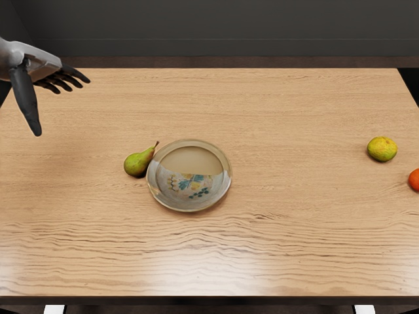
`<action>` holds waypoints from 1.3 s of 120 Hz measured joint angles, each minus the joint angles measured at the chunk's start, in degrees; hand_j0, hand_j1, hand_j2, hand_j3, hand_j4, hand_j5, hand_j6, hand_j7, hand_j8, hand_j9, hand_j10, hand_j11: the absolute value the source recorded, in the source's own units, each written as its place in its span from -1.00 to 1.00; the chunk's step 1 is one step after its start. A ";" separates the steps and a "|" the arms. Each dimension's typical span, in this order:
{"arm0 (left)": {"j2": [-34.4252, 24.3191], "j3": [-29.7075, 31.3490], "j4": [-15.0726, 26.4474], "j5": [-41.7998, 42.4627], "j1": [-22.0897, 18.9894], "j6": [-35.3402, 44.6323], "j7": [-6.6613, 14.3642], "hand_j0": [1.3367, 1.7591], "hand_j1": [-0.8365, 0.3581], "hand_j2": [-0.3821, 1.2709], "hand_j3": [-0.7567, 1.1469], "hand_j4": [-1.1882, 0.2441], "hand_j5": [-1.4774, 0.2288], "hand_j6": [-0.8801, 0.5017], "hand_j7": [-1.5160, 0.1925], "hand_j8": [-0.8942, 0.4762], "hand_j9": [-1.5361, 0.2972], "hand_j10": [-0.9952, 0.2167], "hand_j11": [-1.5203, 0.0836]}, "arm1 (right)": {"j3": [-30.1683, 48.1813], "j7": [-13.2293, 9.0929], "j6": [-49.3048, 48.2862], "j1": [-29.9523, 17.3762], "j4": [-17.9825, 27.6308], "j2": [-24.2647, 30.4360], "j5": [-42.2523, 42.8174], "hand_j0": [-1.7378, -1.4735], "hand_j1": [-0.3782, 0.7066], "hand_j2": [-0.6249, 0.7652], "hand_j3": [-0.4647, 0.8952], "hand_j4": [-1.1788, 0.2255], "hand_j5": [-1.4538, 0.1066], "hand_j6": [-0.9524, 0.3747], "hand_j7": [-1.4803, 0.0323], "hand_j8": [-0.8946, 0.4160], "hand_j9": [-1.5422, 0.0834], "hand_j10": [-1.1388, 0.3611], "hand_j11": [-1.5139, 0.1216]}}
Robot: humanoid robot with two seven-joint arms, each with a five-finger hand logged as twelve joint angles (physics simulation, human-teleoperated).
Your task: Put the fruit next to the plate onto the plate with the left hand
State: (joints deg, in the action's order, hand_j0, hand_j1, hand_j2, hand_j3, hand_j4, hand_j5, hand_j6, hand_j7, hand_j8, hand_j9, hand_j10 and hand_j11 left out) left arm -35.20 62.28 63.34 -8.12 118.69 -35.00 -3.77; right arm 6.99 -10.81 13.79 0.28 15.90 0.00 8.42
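Observation:
A green pear (138, 161) lies on the table, its stem pointing up and right, touching the left rim of a shallow patterned plate (161, 191) near the table's middle. The plate holds nothing. My left hand (40, 82) hovers at the far left near the table's back edge, well up and left of the pear. Its dark fingers (65, 78) are spread and the thumb hangs down, holding nothing. The right arm does not show.
A yellow-green citrus fruit (382, 148) sits near the right edge, and an orange fruit (414, 179) is cut off by the picture's right border. The wooden table (209, 255) stretches bare in front of the plate.

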 joint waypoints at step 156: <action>10.42 -2.24 33.06 13.37 -1.31 50.00 6.48 0.52 0.92 -0.53 -0.20 0.61 0.68 0.23 0.73 0.26 0.63 0.59 0.84 | -0.05 0.00 0.02 -1.86 -0.11 0.00 -0.14 -0.40 -0.95 -0.10 -0.32 0.68 0.86 0.44 0.96 0.36 0.90 0.52 0.85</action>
State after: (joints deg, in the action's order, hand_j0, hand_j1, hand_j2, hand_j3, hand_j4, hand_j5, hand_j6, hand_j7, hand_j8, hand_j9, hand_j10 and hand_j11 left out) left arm -24.77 60.04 96.41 5.26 117.37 15.00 2.71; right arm 6.94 -10.81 13.81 -1.58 15.80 0.00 8.28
